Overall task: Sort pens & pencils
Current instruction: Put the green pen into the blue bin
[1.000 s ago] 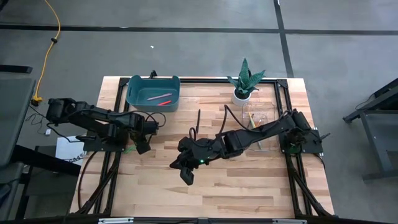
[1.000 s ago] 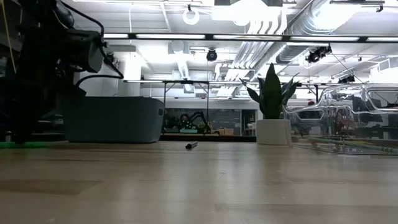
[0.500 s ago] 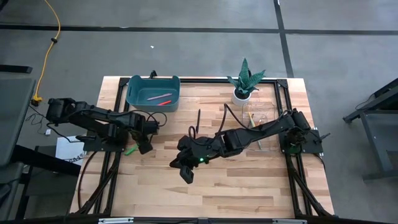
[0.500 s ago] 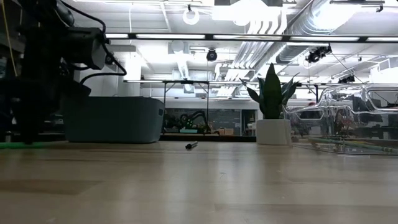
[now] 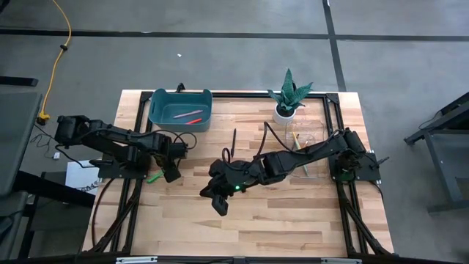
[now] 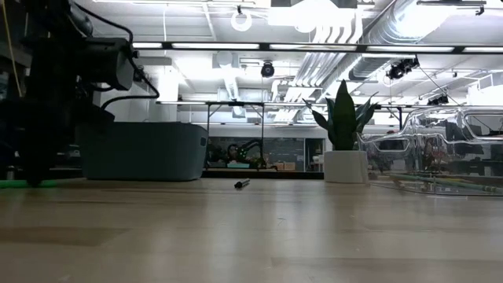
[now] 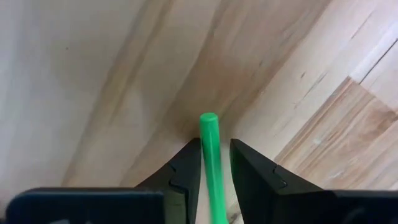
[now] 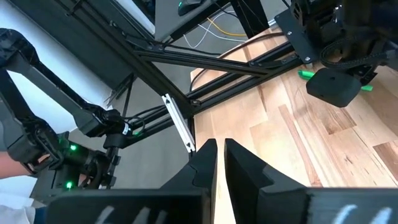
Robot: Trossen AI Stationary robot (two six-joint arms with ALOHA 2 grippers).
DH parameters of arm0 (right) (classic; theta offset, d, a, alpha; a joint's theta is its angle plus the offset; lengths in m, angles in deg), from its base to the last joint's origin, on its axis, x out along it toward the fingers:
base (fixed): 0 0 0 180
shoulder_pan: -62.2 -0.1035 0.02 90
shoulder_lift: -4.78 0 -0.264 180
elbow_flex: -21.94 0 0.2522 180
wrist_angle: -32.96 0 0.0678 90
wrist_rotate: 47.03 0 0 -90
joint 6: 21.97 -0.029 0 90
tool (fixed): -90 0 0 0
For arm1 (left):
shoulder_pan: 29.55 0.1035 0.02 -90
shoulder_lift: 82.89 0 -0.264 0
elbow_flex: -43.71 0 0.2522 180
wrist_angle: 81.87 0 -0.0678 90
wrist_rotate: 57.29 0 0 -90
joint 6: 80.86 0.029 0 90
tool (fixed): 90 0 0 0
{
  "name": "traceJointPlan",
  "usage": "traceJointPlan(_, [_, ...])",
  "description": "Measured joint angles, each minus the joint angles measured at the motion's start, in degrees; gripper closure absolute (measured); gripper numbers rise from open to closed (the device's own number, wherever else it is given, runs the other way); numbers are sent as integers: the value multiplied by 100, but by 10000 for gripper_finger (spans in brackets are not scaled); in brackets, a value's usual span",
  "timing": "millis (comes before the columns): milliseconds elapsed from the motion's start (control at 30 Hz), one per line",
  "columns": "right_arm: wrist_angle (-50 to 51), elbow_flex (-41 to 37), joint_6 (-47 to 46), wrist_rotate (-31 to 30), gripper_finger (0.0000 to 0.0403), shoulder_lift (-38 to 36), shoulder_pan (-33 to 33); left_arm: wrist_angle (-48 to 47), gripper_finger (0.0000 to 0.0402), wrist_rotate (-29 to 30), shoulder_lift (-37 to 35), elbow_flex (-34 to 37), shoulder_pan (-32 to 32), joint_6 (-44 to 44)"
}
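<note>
The green pen (image 5: 153,177) lies near the table's left edge, and my left gripper (image 5: 170,174) is part open around it, pointing down. In the low view it shows as a green strip (image 6: 20,183) at table height. A black pen (image 5: 234,138) lies on the bare wood at mid-table, also seen in the low view (image 6: 242,185). A teal bin (image 5: 180,108) at the far left holds a pale pen (image 5: 181,114) and a red pen (image 5: 194,120). My right gripper (image 5: 220,206) hangs over mid-table, with only a narrow gap between its fingers (image 8: 239,163) and nothing in it. My left gripper (image 7: 214,146) has the green pen's shaft (image 7: 211,155) between its two fingers, which come from above and stand on either side of it. The pen's rounded end (image 7: 209,118) sticks out past the fingertips. The pen lies about level, close to the table top.
A clear container (image 5: 304,147) with slim pencils stands at the right, and a potted plant (image 5: 287,99) is behind it at the far edge. A black frame runs around the table. Bare wood lies between the two arms and along the near edge.
Beside my left gripper the green pen shows in about the same place as a second ago. Both arms have kept their places.
</note>
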Motion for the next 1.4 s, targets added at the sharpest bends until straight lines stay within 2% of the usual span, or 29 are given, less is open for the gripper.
traceJointPlan(100, [-1,0,11,0,381,0,0,100,328,-100,-24,141,2,-32])
traceJointPlan(400, [-1,0,18,0,381,0,12,-28,330,95,-37,57,-4,28])
traceJointPlan(700, [-1,0,59,0,381,0,26,-48,392,166,-39,21,0,128])
traceJointPlan(967, [-1,0,101,0,381,0,26,0,367,144,-37,24,0,165])
traceJointPlan(1200, [1,0,101,0,381,0,26,22,394,124,-37,-53,0,169])
traceJointPlan(1400, [1,0,103,0,381,0,26,76,384,149,-37,-206,0,285])
